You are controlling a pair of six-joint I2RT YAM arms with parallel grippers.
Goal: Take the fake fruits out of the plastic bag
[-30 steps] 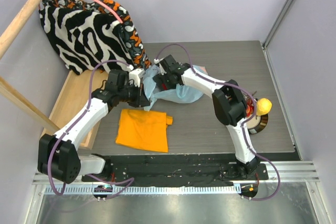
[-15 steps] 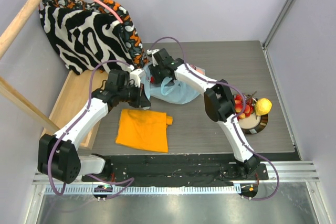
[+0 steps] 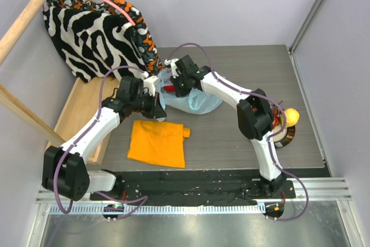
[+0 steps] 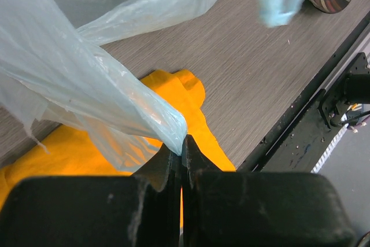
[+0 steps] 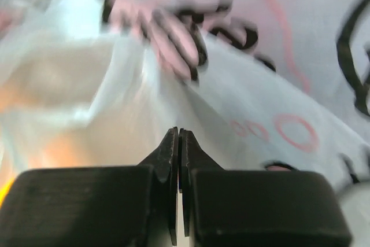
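Note:
The pale blue plastic bag [image 3: 196, 101] with a pink print lies mid-table, its mouth towards the left. My left gripper [image 3: 159, 107] is shut on the bag's edge [image 4: 167, 121] and holds it up over the orange cloth. My right gripper [image 3: 172, 85] is at the bag's mouth with its jaws shut [image 5: 178, 131]. Printed film [image 5: 260, 85] fills its view, and I cannot tell whether any film is pinched. A small red piece [image 3: 169, 89] shows at the mouth. A yellow lemon [image 3: 291, 116] and red strawberries [image 3: 276, 121] sit in a bowl [image 3: 287, 136] at the right.
A folded orange cloth [image 3: 157, 142] lies in front of the bag, below my left gripper. A zebra-striped cloth [image 3: 95, 36] hangs on a wooden frame at the back left. A wooden board [image 3: 75, 114] runs along the table's left side.
My right gripper has gone from open to shut at the bag's mouth, and its wrist has shifted slightly. The bag has stayed about the same size. The left arm has stayed still.

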